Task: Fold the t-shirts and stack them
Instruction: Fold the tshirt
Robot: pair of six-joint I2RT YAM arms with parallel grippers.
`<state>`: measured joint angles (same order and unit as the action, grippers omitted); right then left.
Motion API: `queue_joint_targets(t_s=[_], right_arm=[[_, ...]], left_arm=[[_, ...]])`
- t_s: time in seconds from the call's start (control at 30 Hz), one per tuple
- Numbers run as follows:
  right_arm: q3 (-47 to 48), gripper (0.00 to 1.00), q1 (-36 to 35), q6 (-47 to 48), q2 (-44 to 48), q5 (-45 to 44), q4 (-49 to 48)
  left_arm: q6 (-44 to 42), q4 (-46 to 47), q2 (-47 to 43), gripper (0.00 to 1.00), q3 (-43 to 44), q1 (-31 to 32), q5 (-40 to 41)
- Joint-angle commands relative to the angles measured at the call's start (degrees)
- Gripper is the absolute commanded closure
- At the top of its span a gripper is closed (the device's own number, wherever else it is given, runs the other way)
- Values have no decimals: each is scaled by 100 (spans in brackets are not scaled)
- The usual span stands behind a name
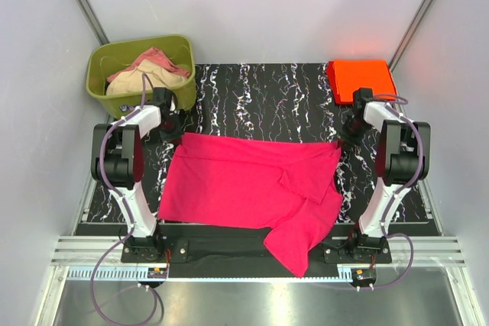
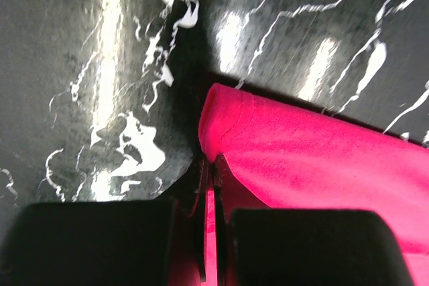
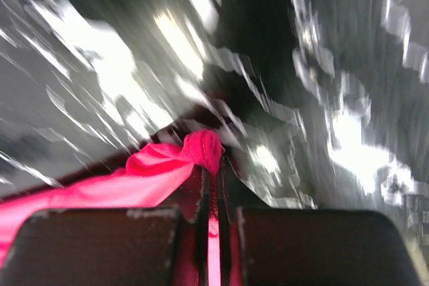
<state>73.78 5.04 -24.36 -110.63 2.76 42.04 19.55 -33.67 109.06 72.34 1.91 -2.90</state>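
Observation:
The hot pink t-shirt (image 1: 252, 185) lies spread across the black marbled mat, one part hanging over the near edge. My left gripper (image 1: 174, 129) is shut on its far left corner, seen pinched between the jaws in the left wrist view (image 2: 209, 165). My right gripper (image 1: 345, 140) is shut on its far right corner, bunched at the jaw tips in the right wrist view (image 3: 213, 165). The orange-red t-shirt (image 1: 361, 79) lies folded flat at the far right corner of the mat.
An olive-green tub (image 1: 99, 95) holding beige and pink cloth stands at the far left, right behind my left gripper. White walls close in on both sides and behind. The mat's near edge meets a metal rail (image 1: 244, 261).

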Motion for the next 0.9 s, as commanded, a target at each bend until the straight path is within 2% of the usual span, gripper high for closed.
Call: queue_joint_targets(t_s=[0.0,0.23,0.5,0.57,0.6,0.63,0.67,0.7,0.73,0.77,0.83,0.87], right_arm=[[637,100,6,-78,-292,-707,-899],[1840,100,6,150,-986,-593,-908],[2729,99,-108,335,-1514,-303,-856],[3080,90,-108,371,-1663,-294,-498],[3229,77,-117,362,-1716,-346,-286],[3466,70,-126,344,-1751,-355,-93],[3503,61,-135,335,-1708,-382,240],[3512,47,-135,309,-1647,-539,400],[3451,40,-135,248,-1429,-575,523],[3407,38,-135,230,-1322,-549,716],[3354,31,-143,160,-1033,-601,1015],[3328,29,-143,142,-935,-671,1312]], left_arm=[[268,581,-51,100,-158,-15,210],[453,835,-86,100,-9,-15,263],[532,880,151,100,228,-15,457],[497,853,116,91,255,-15,500],[497,845,64,84,185,-15,553],[480,853,-15,73,115,-15,571],[427,853,-181,68,62,2,588],[435,827,-296,63,-69,2,597],[444,792,-410,59,-149,2,641],[488,774,-699,52,-237,2,641],[523,643,-981,48,-474,20,615],[550,590,-1270,41,-553,37,589]])
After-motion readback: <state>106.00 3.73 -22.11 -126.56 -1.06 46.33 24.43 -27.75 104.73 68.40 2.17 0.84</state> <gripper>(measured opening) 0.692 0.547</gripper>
